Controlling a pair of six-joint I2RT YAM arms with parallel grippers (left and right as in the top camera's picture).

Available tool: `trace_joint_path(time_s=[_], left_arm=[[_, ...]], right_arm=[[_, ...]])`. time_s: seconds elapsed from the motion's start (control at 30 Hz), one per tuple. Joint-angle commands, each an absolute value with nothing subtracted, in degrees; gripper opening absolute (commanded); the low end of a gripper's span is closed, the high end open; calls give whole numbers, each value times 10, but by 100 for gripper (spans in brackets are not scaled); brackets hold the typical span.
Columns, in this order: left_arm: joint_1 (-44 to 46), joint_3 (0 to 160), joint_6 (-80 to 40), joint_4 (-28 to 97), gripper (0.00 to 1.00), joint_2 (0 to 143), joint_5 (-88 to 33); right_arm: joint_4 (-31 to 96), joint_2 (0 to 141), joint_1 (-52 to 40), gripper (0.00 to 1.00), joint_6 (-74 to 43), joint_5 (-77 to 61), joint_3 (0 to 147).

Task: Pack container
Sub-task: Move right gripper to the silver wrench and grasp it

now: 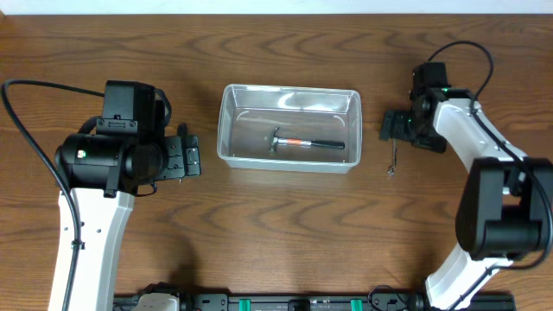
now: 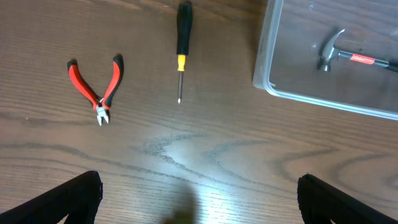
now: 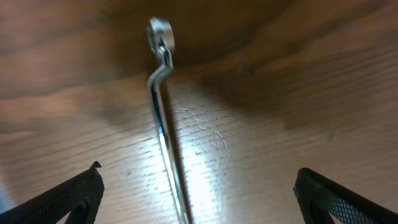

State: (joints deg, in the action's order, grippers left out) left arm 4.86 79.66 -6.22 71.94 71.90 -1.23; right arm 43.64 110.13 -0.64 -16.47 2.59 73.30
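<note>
Two sets of fingers, both spread wide and holding nothing. My left fingers (image 2: 74, 196) hover over bare counter (image 2: 186, 149), with red-handled pliers (image 2: 96, 84) and a screwdriver (image 2: 181, 46) ahead of them. The container (image 2: 273, 68) lies off to their upper right, apart from them. Seen from overhead it sits mid-counter with a hammer (image 1: 307, 143) inside and open wood around its rim. My right fingers (image 3: 71, 196) flank a slim metal wrench (image 3: 163, 130) just right of the container, and that arm is folded back, wrist facing down.
</note>
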Motion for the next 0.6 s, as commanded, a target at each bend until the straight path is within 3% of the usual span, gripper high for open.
trace_joint_path(time_s=[0.0, 0.57], left_arm=[[45, 807, -68, 722, 98, 717, -6], [45, 807, -68, 731, 98, 717, -6]], right_arm=[[433, 1127, -8, 99, -148, 30, 731], [395, 1167, -8, 99, -145, 27, 729]])
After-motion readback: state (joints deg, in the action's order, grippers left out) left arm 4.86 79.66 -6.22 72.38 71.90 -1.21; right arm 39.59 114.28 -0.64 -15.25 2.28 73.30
